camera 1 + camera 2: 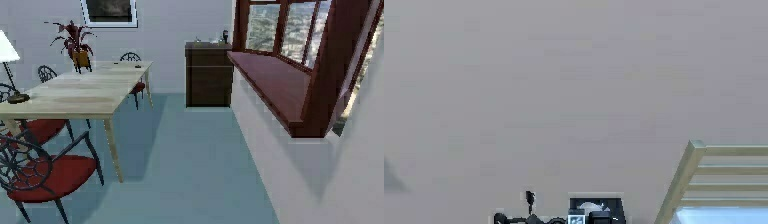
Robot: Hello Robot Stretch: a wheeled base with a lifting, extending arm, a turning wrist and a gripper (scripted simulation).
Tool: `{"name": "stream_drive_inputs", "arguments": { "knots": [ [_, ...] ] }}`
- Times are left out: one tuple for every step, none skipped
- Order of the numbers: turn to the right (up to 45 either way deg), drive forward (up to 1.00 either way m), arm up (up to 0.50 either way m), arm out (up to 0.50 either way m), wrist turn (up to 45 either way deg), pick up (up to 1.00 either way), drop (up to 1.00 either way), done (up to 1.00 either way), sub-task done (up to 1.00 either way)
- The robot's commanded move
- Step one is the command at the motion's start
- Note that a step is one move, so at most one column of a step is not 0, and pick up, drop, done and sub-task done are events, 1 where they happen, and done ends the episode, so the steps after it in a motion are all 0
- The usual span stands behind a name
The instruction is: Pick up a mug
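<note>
- Though too small to confirm as a mug, noted small dark item [225, 37] atop dark cabinet [209, 75] at far wall, just beside window seat [275, 88]; judged likeliest place for the task's thing.
- Judged step in hand: search and approach, reach not yet due.
- Recommend driving ahead over blue floor [190, 160] between tabletop [85, 88] and window seat, keeping off red-seated chairs [45, 175]; then turning base to bring arm side square to cabinet before extending.
- Recorded claw [532, 204] low at arm side view's bottom edge against bare wall [574, 90]; cannot tell grip state, nor whether anything is held.
- Found no brand, label or legible writing; framed picture [108, 10] too indistinct to read.
</note>
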Motion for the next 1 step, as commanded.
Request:
{"name": "stream_drive_inputs", "arguments": {
  "knots": [
    [0.0,0.00,0.00,0.00,45.0,0.00,0.00,0.00,0.00]
  ]
}}
